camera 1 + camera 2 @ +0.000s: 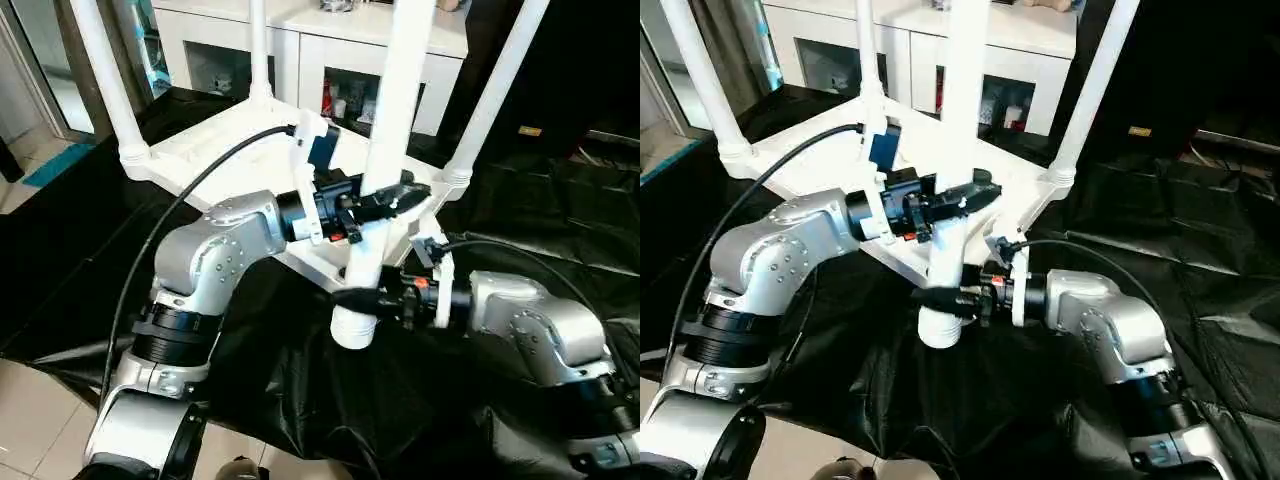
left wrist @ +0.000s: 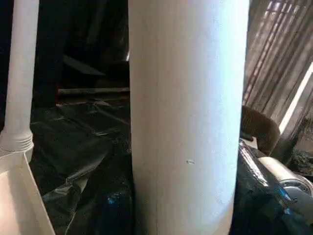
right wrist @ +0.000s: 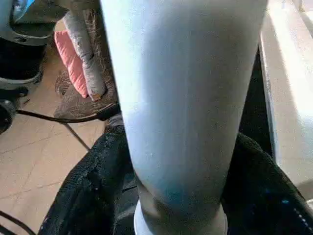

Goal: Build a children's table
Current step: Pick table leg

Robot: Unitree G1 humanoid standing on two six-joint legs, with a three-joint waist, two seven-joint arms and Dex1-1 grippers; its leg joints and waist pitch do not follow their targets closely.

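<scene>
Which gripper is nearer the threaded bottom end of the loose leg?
Right. The right gripper grips the loose leg just above its threaded end; the left gripper holds it higher up the shaft.

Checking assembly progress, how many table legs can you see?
4: three stand in the tabletop's sockets, far-left, back, right; the fourth is held between both grippers at the near corner.

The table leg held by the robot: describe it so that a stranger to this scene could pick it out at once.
Find the upturned white tabletop on the black sheet, with three legs standing in its corner sockets. At its nearest corner a fourth leg stands between the left claw and, lower, the right claw. Only this leg is gripped, its ringed end hanging unseated.
</scene>
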